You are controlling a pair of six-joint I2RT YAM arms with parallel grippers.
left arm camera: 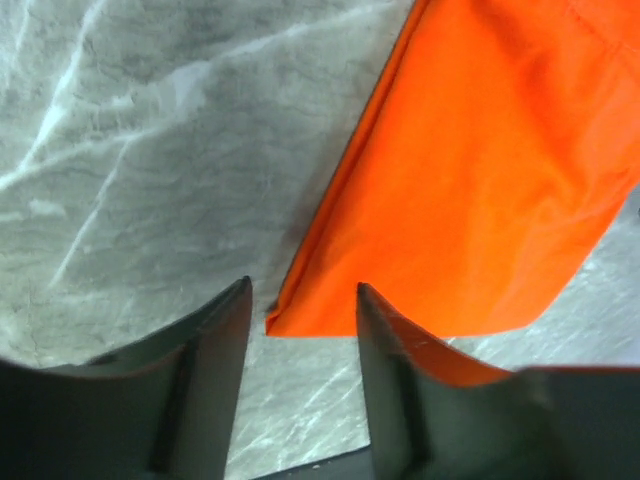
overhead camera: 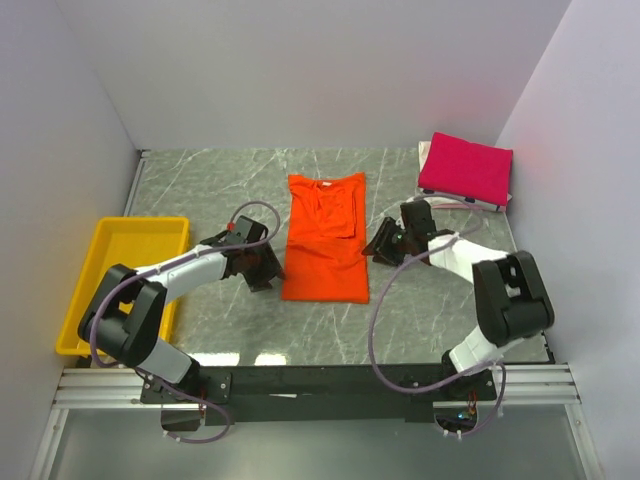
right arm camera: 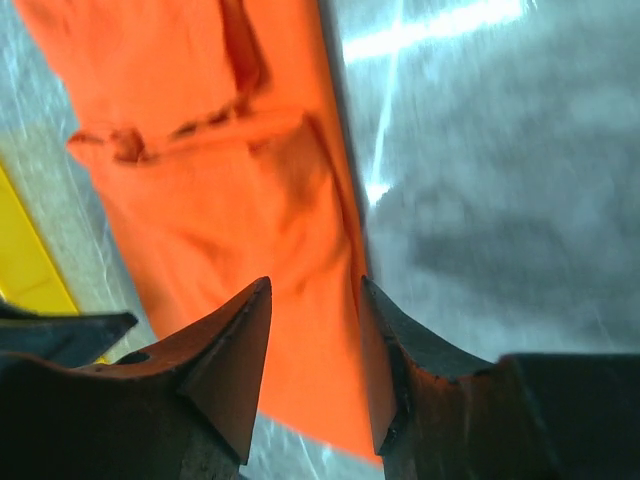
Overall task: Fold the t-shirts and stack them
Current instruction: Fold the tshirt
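The orange t-shirt lies flat in the middle of the table, folded into a long narrow strip with its collar at the far end. My left gripper stands open by the shirt's near left corner. In the left wrist view that orange corner lies just beyond the gap of the gripper, with nothing held. My right gripper is open at the shirt's right edge; in the right wrist view it hovers over the orange cloth. The magenta-pink t-shirt rests folded at the back right.
A yellow plastic tray stands at the left edge of the marbled table, and its side shows in the right wrist view. White walls close in the back and both sides. A metal rail runs along the near edge.
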